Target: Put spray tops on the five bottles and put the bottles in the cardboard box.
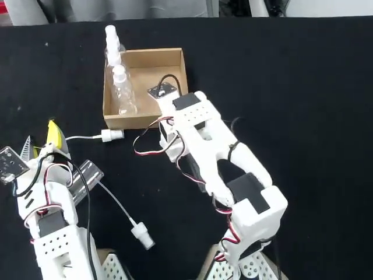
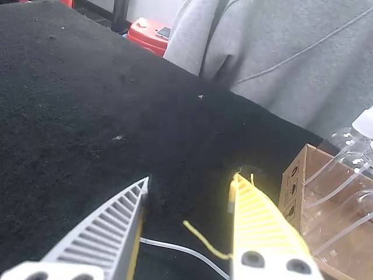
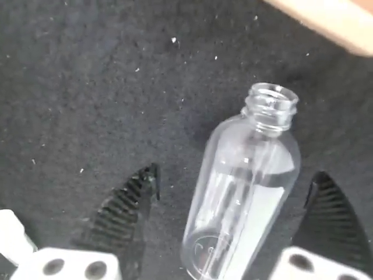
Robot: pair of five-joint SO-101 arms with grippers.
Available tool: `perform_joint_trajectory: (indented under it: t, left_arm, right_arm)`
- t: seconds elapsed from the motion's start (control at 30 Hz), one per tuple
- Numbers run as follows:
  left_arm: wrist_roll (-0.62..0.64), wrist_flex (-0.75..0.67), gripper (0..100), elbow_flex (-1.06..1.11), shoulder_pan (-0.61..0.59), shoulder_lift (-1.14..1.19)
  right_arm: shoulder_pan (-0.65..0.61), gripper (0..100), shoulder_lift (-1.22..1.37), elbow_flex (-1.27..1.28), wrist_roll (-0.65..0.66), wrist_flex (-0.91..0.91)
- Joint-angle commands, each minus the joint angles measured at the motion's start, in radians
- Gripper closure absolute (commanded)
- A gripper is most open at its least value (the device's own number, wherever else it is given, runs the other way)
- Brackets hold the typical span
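Over the bench (image 1: 303,87), high view: the cardboard box (image 1: 152,53) sits at the far side. Capped bottles (image 1: 123,92) stand in its left part, so part of the task reads as done.
High view, loose parts: one spray top (image 1: 111,136) lies just before the box. A second spray top (image 1: 141,235) lies nearer the arm bases. A clear bottle (image 1: 87,172) lies beside the left arm (image 1: 49,221). None is assembled yet.
High view, obstruction: the right arm (image 1: 201,125) stretches to the box's near wall and covers the bench beneath it.
Left wrist view, left tool (image 2: 191,178): fingers spread, nothing between them. A thin tube (image 2: 175,248) crosses the bench below, probably the next pick.
Right wrist view, right tool (image 3: 236,172): fingers wide apart, straddling an uncapped bottle (image 3: 245,192) that lies on the bench, without contact. The position suits a grasp across the body.
Right wrist view, box edge (image 3: 326,17): close beyond the bottle's neck.
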Motion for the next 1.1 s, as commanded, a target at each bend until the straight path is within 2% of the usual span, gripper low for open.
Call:
perform_joint_trajectory:
  t: [0.0,0.17,0.33,1.07]
  left_arm:
    - [-0.011,-0.006,79,0.013,-0.002,-0.015]
    - [-0.011,-0.006,79,0.013,-0.002,-0.015]
    - [-0.011,-0.005,79,0.013,-0.002,-0.015]
    - [-0.011,-0.003,79,0.013,-0.002,-0.015]
  right_arm:
    - [0.021,64.9,-0.004,-0.047,-0.035,-0.018]
    - [0.035,65.7,-0.004,-0.031,-0.054,-0.029]
    - [0.098,73.7,-0.004,0.001,-0.046,-0.087]
    - [0.106,74.1,0.048,0.035,-0.046,-0.112]
